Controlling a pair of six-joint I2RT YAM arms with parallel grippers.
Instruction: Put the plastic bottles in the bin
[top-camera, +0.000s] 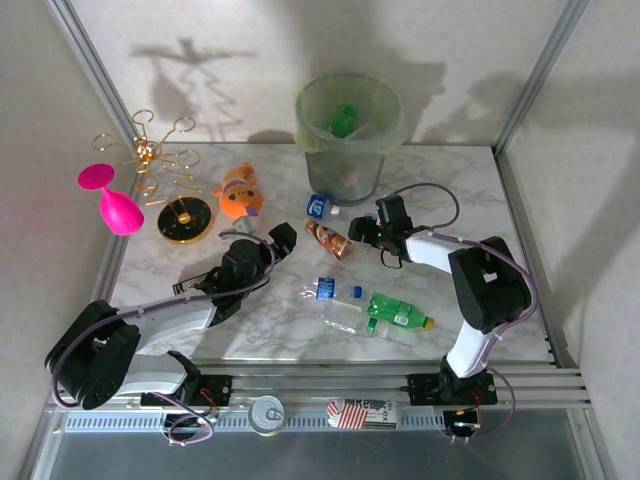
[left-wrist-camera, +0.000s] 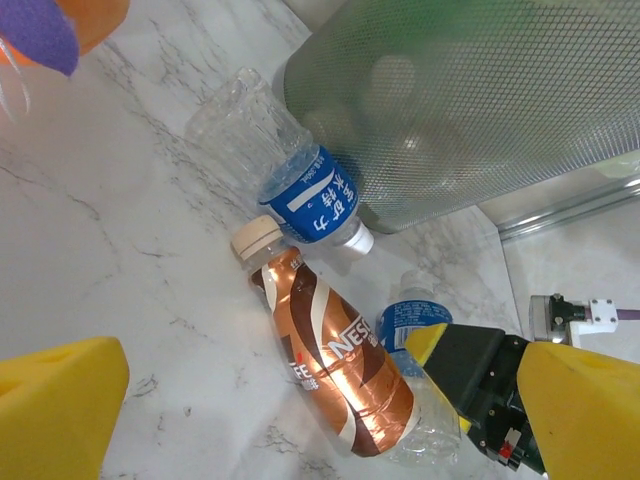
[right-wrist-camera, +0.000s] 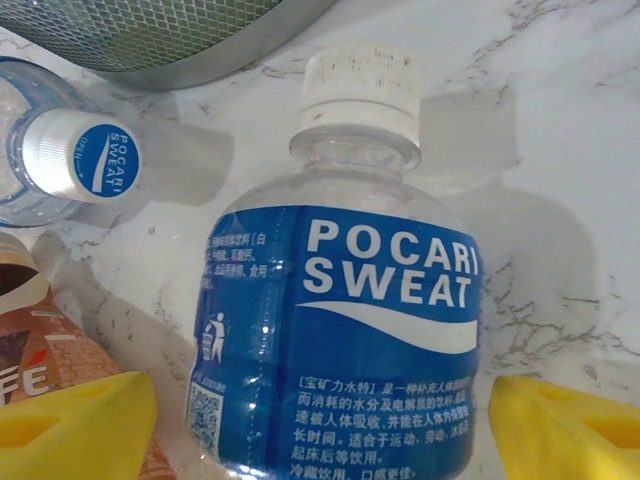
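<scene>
The bin (top-camera: 350, 130) stands at the back centre with a green bottle inside. In front of it lie a clear blue-labelled bottle (top-camera: 320, 206) and a copper-brown Nescafe bottle (top-camera: 330, 241). My right gripper (right-wrist-camera: 320, 440) is open, and its yellow fingers (right-wrist-camera: 75, 425) straddle a blue Pocari Sweat bottle (right-wrist-camera: 340, 320) lying on the marble, with thin gaps at both sides. My left gripper (left-wrist-camera: 320, 420) is wide open just left of the Nescafe bottle (left-wrist-camera: 335, 350), holding nothing. The left wrist view shows the right gripper's black finger (left-wrist-camera: 470, 370) over the Pocari bottle (left-wrist-camera: 410, 320).
More bottles lie at front centre: a clear one with a blue label (top-camera: 325, 290) and a green one (top-camera: 398, 312). An orange plush toy (top-camera: 240, 193), a pink wine glass (top-camera: 112, 200) and a gold wire rack (top-camera: 165, 165) stand at the back left.
</scene>
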